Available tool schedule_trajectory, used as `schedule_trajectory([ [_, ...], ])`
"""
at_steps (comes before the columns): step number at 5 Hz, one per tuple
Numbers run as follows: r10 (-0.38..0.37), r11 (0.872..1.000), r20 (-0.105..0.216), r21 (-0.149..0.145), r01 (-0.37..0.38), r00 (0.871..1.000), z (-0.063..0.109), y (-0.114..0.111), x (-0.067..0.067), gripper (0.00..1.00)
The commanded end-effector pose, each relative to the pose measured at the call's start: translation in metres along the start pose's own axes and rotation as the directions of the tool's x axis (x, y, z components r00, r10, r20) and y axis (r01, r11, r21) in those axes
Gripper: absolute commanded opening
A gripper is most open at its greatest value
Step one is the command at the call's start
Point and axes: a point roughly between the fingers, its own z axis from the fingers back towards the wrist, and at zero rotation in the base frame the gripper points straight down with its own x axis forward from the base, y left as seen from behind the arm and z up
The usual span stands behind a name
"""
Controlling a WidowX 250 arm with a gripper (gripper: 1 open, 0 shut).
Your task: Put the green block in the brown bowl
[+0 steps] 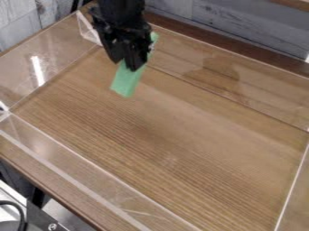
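Camera view, near to far. In the lower left corner, a dark cable (14,206) is curving beside small dark and pale fittings that the frame is cutting off. Next, a clear wall (60,167) is running diagonally from the left side towards the bottom edge, its surface catching thin streaks of light. Inside it, the brown board (169,153) is spreading across most of the view, showing a fine grain and a smooth, matte finish. Above the board, in the upper left part of the view, the green block (125,81) is hanging at a tilt, its lower end leaning towards the left and pointing down. The black gripper (128,60) is reaching in from the top edge and holding the block, its jaws clamping the upper part; the fingers are partly covering the green faces. Behind the gripper, on its left, a whitish, partly see-through object (88,29) is showing only in part, and its kind is remaining unclear. Farthest off, a pale grey wall (236,18) is bounding the board along the upper right.
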Motion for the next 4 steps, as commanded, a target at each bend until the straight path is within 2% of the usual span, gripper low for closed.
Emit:
schedule_trajectory([
  [1, -0.010, 1.000, 0.045, 0.026, 0.009, 0.999, 0.0011, 0.0041, 0.0037, 0.00],
  [4, -0.022, 0.999, 0.065, 0.028, 0.020, 0.998, -0.0084, 0.0034, 0.0021, 0.00],
])
